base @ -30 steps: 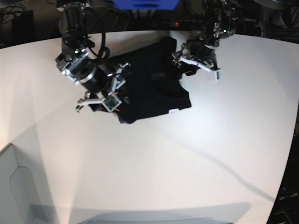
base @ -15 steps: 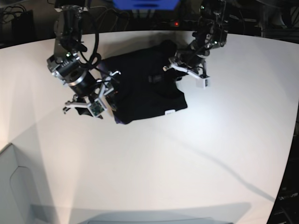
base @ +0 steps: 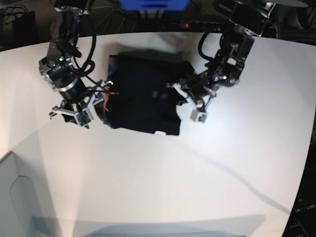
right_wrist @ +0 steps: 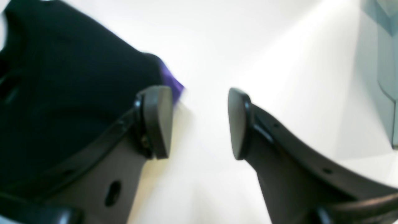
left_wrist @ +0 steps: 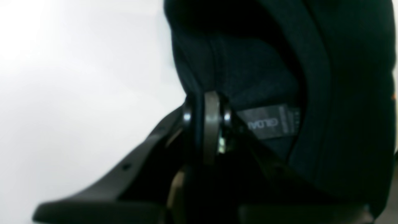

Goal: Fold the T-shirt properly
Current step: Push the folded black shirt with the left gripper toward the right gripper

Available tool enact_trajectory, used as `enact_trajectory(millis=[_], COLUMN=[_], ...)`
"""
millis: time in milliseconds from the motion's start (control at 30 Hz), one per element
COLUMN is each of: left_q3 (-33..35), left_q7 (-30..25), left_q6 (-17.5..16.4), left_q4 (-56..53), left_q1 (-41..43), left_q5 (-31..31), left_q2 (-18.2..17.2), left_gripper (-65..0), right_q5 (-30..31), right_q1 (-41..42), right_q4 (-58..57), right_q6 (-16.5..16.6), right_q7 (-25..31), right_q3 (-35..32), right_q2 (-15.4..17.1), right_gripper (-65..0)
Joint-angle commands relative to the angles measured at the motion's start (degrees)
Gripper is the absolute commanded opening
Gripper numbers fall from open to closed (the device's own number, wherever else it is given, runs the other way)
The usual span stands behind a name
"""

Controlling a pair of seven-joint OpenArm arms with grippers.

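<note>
The black T-shirt (base: 140, 96) lies bunched and partly folded on the white table (base: 197, 177), with an orange label (base: 106, 97) at its left edge and a small white tag (base: 159, 133) at its front edge. My left gripper (base: 186, 102) sits at the shirt's right edge. In the left wrist view it (left_wrist: 207, 124) is shut on a fold of the shirt (left_wrist: 248, 71) beside a grey neck label (left_wrist: 270, 125). My right gripper (base: 79, 114) is just left of the shirt. In the right wrist view it (right_wrist: 196, 123) is open and empty over bare table, with the shirt (right_wrist: 62, 81) to its left.
A pale grey container (base: 12, 197) stands at the table's front left corner and shows in the right wrist view (right_wrist: 384, 46). Cables and dark equipment (base: 148, 10) line the back edge. A purple edge (right_wrist: 172, 85) shows at the shirt's corner.
My left gripper has moved toward the front and left, dragging the shirt's right side over. My right gripper has moved left, off the shirt. The shirt now lies further left.
</note>
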Motion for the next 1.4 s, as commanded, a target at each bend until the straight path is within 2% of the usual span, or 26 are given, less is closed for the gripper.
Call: enact_trajectory(millis=[0, 100, 233, 400, 500, 567, 633, 767, 833, 933, 1100, 1167, 1233, 1367], left_q3=[2.9, 13.2, 28.0, 42.2, 47.3, 49.3, 50.5, 50.8, 50.5, 50.4, 50.0, 46.7, 42.0, 32.3], left_q7=[1.1, 2.0, 1.5, 1.5, 1.5, 1.4, 1.4, -1.7, -1.8, -1.9, -2.5, -2.5, -2.5, -1.8], left_q6=[-0.1, -0.2, -0.2, -0.2, -0.2, -0.3, -2.1, -14.1, -16.8, -16.9, -16.9, -16.9, -16.9, -16.9], left_q4=[-0.6, -4.1, -9.5, -17.2, -22.4, -25.6, -28.2, -32.9, -33.9, -33.6, -33.3, -32.0, -28.9, -20.9], left_q1=[-3.0, -12.9, -25.3, -37.7, -42.6, -45.1, -46.3, -46.4, -46.3, -45.2, -45.5, -45.5, -45.2, -44.9], left_q5=[-0.1, -0.1, -0.1, -0.1, -0.1, 1.3, 4.0, 14.5, 20.9, 26.0, 30.0, 31.6, 33.7, 38.2], left_q2=[-0.6, -1.0, 0.2, 6.9, 11.9, 15.4, 18.4, 23.4, 25.3, 26.1, 26.0, 26.0, 25.8, 25.4], left_gripper=[-65.0, -65.0, -65.0, -65.0, -65.0, -65.0, -65.0, -64.8, -62.7, -54.4, -33.8, -27.6, -24.2, -24.1], right_q5=[0.8, 0.8, 0.8, 0.8, 0.8, 0.8, 0.8, 0.8, 0.8, 0.8, 0.8, 0.8, 0.8, 0.8], right_q1=[0.6, 0.6, 0.4, 0.0, -0.2, -0.2, -0.1, 0.3, 0.0, -0.2, -0.2, -0.2, -0.2, -0.4], right_q4=[1.0, 1.0, 1.1, 1.0, 1.0, 0.9, 1.0, 1.0, 1.0, 1.0, 1.0, 1.0, 1.0, 0.9], right_q6=[0.0, 0.0, 0.0, 0.0, 0.0, 0.0, 0.0, 0.0, 0.0, 0.0, 0.0, 0.0, 0.0, 0.0], right_q7=[1.4, 1.4, 1.4, 1.4, 1.4, 1.4, 1.4, 1.4, 1.4, 1.4, 1.4, 1.4, 1.4, 1.4], right_q3=[0.6, 2.6, 5.4, 10.3, 13.4, 16.1, 19.3, 24.4, 26.4, 27.6, 28.8, 28.8, 28.8, 28.8], right_q2=[0.3, 0.3, 0.3, 0.2, 0.2, -1.1, -2.3, -3.6, -4.3, -5.1, -6.5, -6.7, -7.0, -7.5], right_gripper=[-35.2, -35.2, -35.2, -35.2, -35.2, -35.2, -35.2, -35.2, -35.2, -35.2, -35.2, -35.3, -35.4, -35.6])
